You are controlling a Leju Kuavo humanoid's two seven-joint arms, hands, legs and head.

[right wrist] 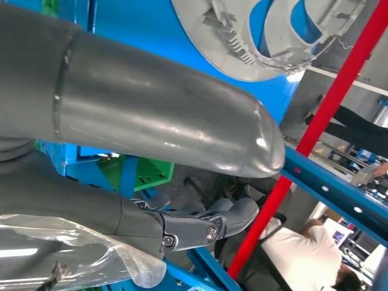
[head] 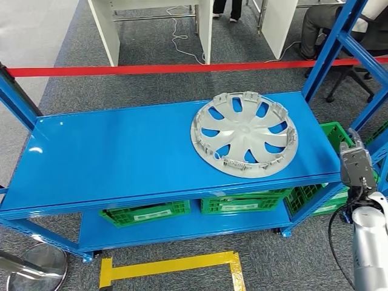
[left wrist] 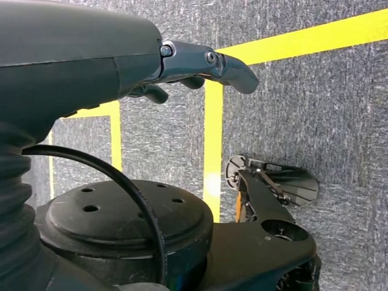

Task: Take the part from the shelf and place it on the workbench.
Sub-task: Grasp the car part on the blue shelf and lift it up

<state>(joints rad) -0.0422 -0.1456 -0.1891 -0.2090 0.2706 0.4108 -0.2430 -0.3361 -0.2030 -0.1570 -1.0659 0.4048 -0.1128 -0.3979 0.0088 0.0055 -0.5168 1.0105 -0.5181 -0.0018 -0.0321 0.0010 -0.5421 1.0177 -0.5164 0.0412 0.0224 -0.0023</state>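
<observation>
The grey hubcap (head: 244, 133) is lying flat on the blue shelf (head: 114, 154), towards its right end. Right hand (right wrist: 192, 200), just beside that end, is holding nothing, fingers apart; left hand (left wrist: 196, 66) is hanging empty, fingers loosely extended.

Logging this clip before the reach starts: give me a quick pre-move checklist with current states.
1. Part on shelf: the grey wheel cover lies flat on the blue shelf top, right of middle. Ok.
2. Nothing stacked on the wheel cover. Ok.
3. Right robot hand holds nothing, raised beside the shelf's right end. Ok.
4. Left robot hand holds nothing, hanging over the carpet. Ok.
5. Shelf's blue upright stands close to the right arm's path. Cannot tell clearance.
6. Workbench location. Cannot tell.
</observation>
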